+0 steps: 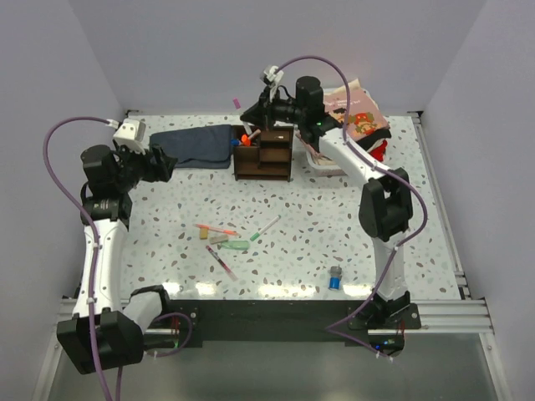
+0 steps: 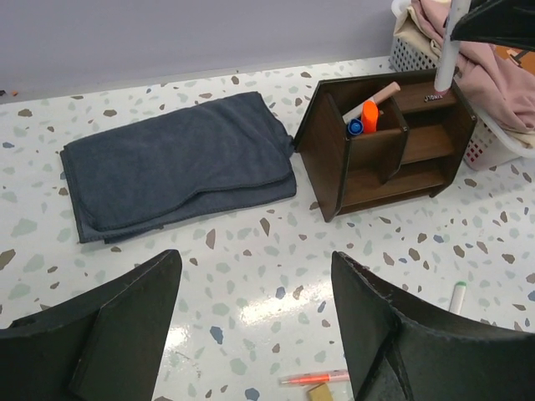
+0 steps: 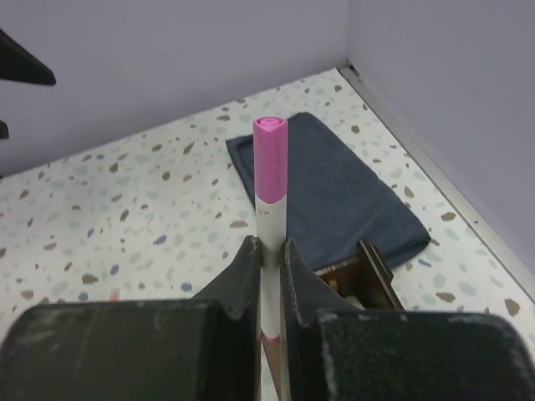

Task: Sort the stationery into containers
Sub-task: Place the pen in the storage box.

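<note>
Pink-capped white pen (image 3: 269,192) is clamped in the right gripper (image 3: 269,251), fingers pinched together on the barrel below the cap, cap end pointing away from the wrist. In the left wrist view the pen stands near upright, its lower end at the top rear edge of the brown wooden organiser (image 2: 330,159). Touching or just above, and which compartment, can't tell.

The back-left slot already holds an orange marker (image 2: 370,115). Left gripper (image 2: 251,284) has its fingers well apart w/ nothing between, hanging over the table near the dark blue cloth (image 2: 175,163).

Other stationery lies loose mid-table: thin pens (image 1: 219,229), green eraser (image 1: 236,245), blue-capped bottle (image 1: 335,278).

Handling, my guess: the pen is light, stiff, smooth plastic, so it may pivot or slip in a narrow pinch. Best held on the barrel near mid-length, not the cap, which could pull off.
</note>
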Controlling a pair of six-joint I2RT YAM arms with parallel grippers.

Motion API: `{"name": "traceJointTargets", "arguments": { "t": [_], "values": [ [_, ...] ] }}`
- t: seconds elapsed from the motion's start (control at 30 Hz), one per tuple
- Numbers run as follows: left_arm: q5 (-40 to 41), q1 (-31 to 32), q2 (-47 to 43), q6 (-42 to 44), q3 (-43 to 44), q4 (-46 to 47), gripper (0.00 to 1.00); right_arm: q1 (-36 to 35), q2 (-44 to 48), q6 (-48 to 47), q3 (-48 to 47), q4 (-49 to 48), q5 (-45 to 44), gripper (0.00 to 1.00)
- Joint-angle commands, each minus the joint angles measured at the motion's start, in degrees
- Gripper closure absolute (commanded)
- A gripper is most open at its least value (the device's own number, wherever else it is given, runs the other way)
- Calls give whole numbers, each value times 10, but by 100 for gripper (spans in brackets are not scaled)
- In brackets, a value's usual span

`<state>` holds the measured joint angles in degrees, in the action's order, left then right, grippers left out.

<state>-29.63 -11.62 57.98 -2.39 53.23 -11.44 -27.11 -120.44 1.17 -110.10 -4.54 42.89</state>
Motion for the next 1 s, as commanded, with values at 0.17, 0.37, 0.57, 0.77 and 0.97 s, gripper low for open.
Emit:
{"name": "traceJointTargets", "arguments": {
  "t": [0.17, 0.37, 0.57, 0.77, 0.97],
  "values": [
    [-33, -44, 6, -12, 11, 18, 23, -11, -80, 85, -54, -185, -64, 100],
    [-37, -53, 22, -3, 17, 10, 24, -11, -136, 77, -91, -213, -86, 100],
    [-39, -55, 35, 5, 27, -4, 24, -12, -176, 67, -122, -224, -98, 100],
    [-38, -59, 37, 11, 28, -10, 24, -12, -175, 38, -80, -233, -103, 100],
    [-41, -60, 44, 9, 33, 0, 24, -12, -160, 28, -42, -232, -104, 96]
  ]
}}
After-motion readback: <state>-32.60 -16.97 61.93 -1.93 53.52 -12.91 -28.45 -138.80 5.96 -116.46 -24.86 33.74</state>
